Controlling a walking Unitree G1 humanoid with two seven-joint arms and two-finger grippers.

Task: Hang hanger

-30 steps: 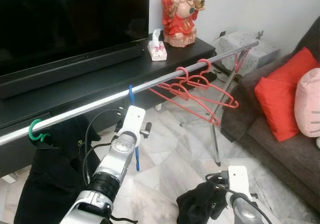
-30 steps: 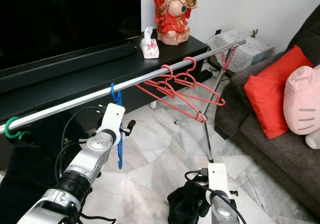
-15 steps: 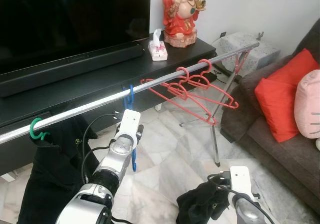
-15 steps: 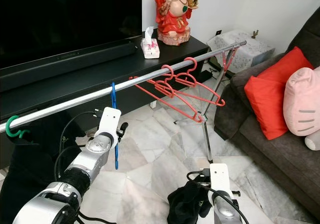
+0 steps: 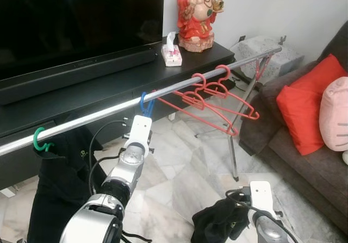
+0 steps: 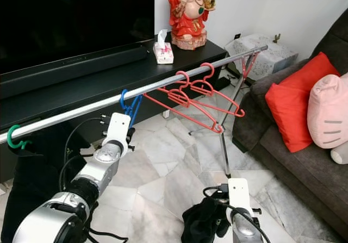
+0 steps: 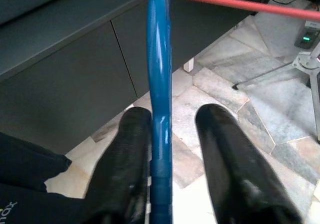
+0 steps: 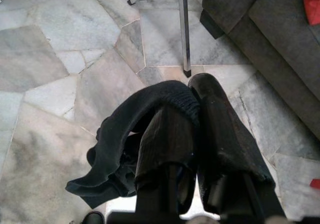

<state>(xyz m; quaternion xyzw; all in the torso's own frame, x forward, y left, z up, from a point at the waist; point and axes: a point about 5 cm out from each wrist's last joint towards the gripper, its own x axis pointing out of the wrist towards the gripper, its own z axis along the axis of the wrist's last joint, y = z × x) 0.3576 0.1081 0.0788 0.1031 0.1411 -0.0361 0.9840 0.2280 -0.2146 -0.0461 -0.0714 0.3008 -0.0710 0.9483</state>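
A blue hanger [image 5: 145, 104] has its hook over the silver rail [image 5: 98, 114]. My left gripper [image 5: 143, 122] is raised just under that hook. In the left wrist view the hanger's blue bar [image 7: 159, 83] runs between the open fingers [image 7: 131, 149], touching one of them with a gap to the other. Several red hangers [image 5: 213, 95] hang further right on the rail. At the left a green hook [image 5: 39, 141] carries a black garment [image 5: 58, 188]. Low at the front, my right gripper [image 8: 192, 103] is shut on a black cloth [image 5: 220, 224].
A black TV console [image 5: 109, 82] with a TV, a tissue box [image 5: 171, 53] and a red statue [image 5: 197, 12] stands behind the rail. The rack's leg [image 5: 234, 150] is on the marble floor. At the right is a grey sofa [image 5: 310, 156] with red and pink cushions.
My left gripper has moved down a little. The blue hanger, which hung straight down beside it, now shows mostly its hook above the gripper. The right arm stays still.
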